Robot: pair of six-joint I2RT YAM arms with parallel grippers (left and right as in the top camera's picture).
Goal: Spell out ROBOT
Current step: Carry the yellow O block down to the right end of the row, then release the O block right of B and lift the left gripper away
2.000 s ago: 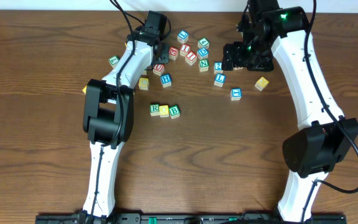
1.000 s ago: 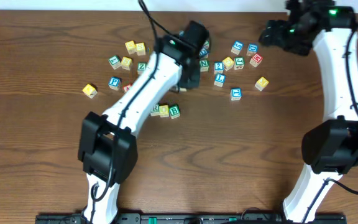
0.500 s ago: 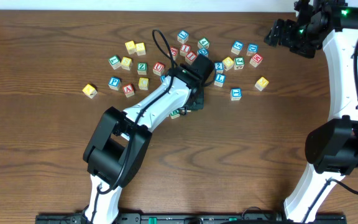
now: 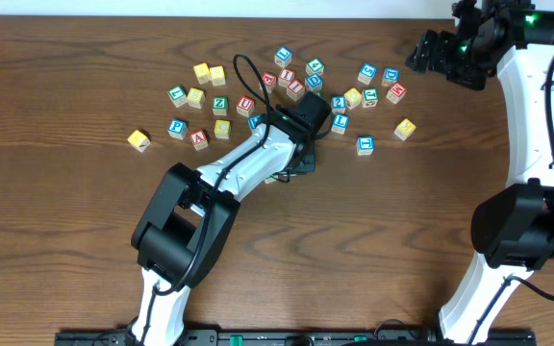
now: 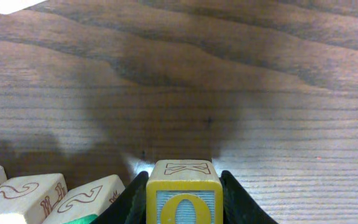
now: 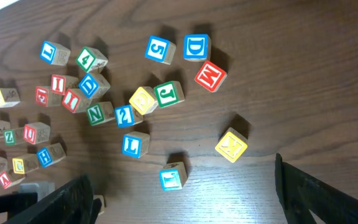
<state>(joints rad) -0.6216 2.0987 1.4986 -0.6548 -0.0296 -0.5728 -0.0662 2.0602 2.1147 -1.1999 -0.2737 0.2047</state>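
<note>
My left arm [image 4: 243, 168] stretches slantwise across the table [image 4: 56, 250], and its gripper [image 5: 184, 198] is clamped on the yellow-framed O block [image 5: 183, 208]. A row of blocks [image 5: 23, 196] lies just left of the O block, with loose blocks [image 4: 287, 79] beyond it. My right gripper [image 4: 431, 58] hangs well right of it, spread wide and holding nothing.

Left gripper [image 4: 294, 161], earlier among the scattered blocks [image 4: 283, 56], now beside the block row [image 5: 36, 198], clamping the O block [image 5: 184, 200]; right gripper [image 4: 429, 55] withdrawn to the far right corner
</note>
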